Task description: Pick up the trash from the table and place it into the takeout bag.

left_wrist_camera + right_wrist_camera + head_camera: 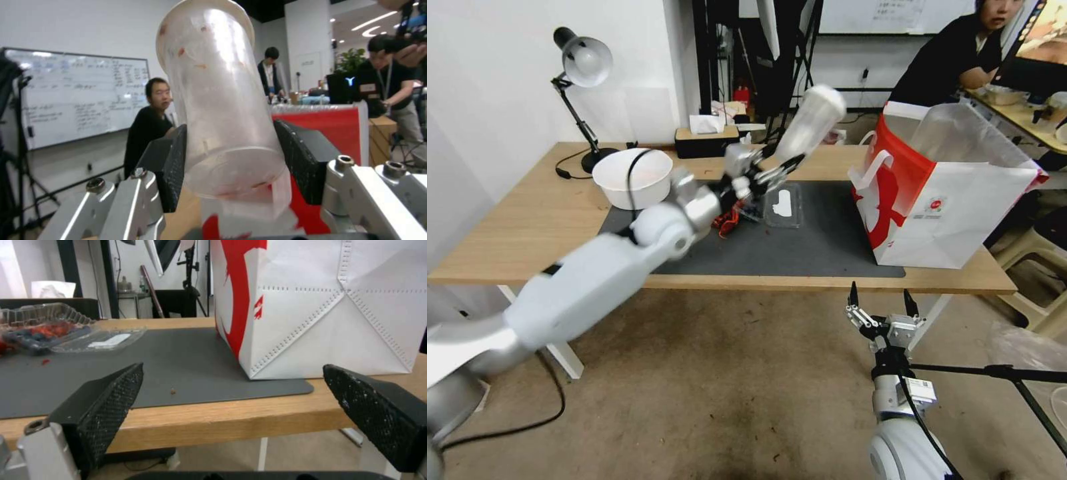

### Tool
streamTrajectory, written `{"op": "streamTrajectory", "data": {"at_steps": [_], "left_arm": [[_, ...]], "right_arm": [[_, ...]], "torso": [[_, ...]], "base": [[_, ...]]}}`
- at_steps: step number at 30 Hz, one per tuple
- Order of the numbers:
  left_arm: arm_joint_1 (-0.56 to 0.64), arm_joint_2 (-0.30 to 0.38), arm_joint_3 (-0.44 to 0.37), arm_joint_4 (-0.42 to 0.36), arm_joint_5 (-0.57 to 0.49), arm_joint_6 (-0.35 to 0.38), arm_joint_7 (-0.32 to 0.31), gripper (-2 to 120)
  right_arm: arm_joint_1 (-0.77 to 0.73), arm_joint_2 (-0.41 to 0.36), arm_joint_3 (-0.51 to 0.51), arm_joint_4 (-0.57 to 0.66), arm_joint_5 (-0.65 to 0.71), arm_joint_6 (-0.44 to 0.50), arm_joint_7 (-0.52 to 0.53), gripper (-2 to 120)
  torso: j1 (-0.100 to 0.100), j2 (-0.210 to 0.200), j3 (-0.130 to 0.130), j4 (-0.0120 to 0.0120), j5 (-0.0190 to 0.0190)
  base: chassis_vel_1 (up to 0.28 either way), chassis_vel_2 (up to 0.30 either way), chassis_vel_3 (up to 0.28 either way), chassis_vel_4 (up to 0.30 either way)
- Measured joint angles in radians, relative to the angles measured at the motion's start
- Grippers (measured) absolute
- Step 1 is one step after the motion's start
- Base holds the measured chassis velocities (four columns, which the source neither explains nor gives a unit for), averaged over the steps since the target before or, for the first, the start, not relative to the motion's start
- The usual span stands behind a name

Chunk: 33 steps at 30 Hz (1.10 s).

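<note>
The table carries a grey mat, with the white-and-red takeout bag standing at the mat's right end. Left of the bag, above the mat, the left gripper clenches a frosted cup, tilted. The right gripper hangs spread wide just in front of the table edge, facing the bag.
</note>
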Motion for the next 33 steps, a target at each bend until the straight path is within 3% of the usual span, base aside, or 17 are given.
{"op": "streamTrajectory", "data": {"at_steps": [10,16,24,30,33], "left_arm": [[-0.201,-0.194,0.150,0.145,-0.039,-0.002,0.002,49],[-0.270,-0.272,0.211,0.223,-0.048,-0.002,0.003,48],[-0.320,-0.371,0.252,0.327,-0.050,-0.002,0.012,48],[-0.372,-0.508,0.312,0.475,-0.046,-0.003,0.028,48],[-0.376,-0.529,0.315,0.503,-0.037,-0.003,0.030,48]], "right_arm": [[0.004,0.002,0.004,-0.002,0.002,-0.001,0.002,100],[0.003,0.005,0.004,-0.005,0.002,0.000,0.003,100],[0.003,0.005,0.005,-0.009,0.002,0.002,0.003,100],[0.006,0.011,0.002,-0.012,0.002,0.004,0.004,100],[0.005,0.011,0.005,-0.011,0.002,0.005,0.006,100]], "torso": [[0.000,0.000,0.000,-0.0002,0.0000],[0.000,0.000,0.000,0.0000,-0.0002],[0.000,0.000,0.000,0.0000,-0.0001],[0.000,0.000,0.000,-0.0005,0.0002],[0.000,0.000,0.000,-0.0004,0.0000]], "base": [[0.000,0.000,0.000,0.000],[0.000,0.000,0.000,0.000],[0.000,0.000,0.000,0.000],[0.000,0.000,0.000,0.000],[0.000,0.000,0.000,0.000]]}}
